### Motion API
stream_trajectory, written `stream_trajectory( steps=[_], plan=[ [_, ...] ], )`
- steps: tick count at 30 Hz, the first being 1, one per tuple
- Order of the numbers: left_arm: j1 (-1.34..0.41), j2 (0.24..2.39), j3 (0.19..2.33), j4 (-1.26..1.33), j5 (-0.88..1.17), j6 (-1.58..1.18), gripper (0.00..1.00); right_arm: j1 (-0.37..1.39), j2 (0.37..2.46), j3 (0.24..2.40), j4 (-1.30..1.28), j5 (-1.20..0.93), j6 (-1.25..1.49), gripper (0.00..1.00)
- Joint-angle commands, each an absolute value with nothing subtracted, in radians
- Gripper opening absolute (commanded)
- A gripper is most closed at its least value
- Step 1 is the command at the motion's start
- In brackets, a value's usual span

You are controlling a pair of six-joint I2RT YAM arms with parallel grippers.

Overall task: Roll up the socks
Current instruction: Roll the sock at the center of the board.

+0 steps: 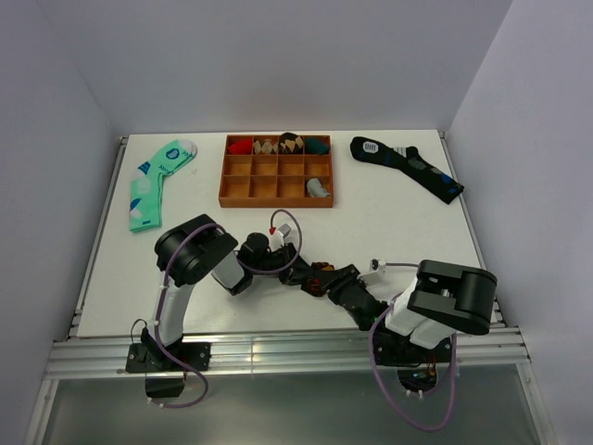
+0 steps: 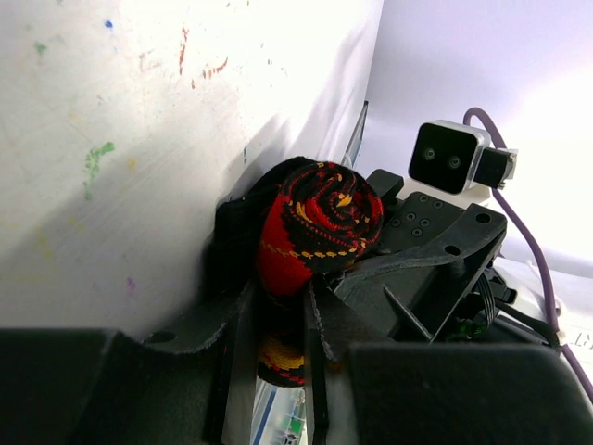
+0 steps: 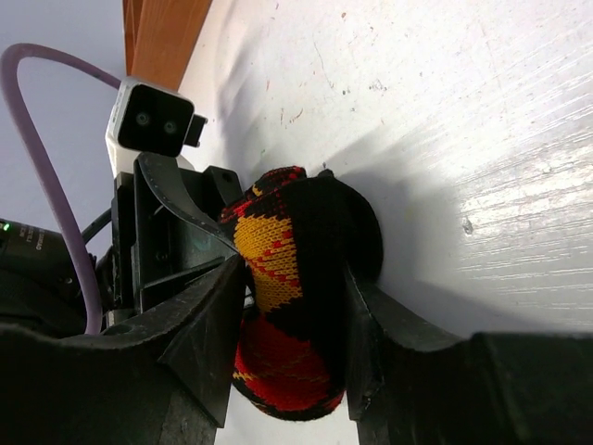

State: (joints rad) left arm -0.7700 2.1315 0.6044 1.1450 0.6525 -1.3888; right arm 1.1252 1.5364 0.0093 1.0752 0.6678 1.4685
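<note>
while both pincers grip the rolled sock [image 2: 320, 222] at lower centre of the top view, rolling looks nearly done: the left pincer [image 2: 278, 311] pinches one end and the right pincer [image 3: 292, 267] squeezes the roll. next, probably tuck the cuff over. the table [image 1: 445, 250] offers room to the right, with the tray [image 1: 278, 200] well above.

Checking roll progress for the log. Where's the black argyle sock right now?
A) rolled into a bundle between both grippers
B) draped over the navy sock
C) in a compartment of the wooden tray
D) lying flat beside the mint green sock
A: both wrist views show the argyle sock wound into a roll, sitting between the fingers of the left gripper and the right gripper.
</note>
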Motion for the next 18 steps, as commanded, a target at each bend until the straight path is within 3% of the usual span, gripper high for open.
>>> stream_trajectory(
  steps=[1,2,5,8,18],
  plan=[
    [-0.946,2.281,0.601,0.704,0.624,-1.289,0.0,1.166,1.487,-0.219,1.126,0.307,1.494,0.27],
    [-0.946,2.276,0.601,0.703,0.624,-1.284,0.0,1.166,1.483,-0.213,1.117,0.307,1.493,0.16],
    [-0.946,2.258,0.591,0.715,0.632,-1.285,0.0,1.166,1.483,-0.216,1.124,0.311,1.496,0.0],
    [-0.945,2.244,0.58,0.744,0.646,-1.29,0.01,1.166,1.492,-0.219,1.127,0.319,1.505,0.0],
    [-0.882,2.089,0.482,0.784,0.597,-1.284,0.23,1.166,1.45,-0.242,1.121,0.327,1.517,0.0]
  ],
)
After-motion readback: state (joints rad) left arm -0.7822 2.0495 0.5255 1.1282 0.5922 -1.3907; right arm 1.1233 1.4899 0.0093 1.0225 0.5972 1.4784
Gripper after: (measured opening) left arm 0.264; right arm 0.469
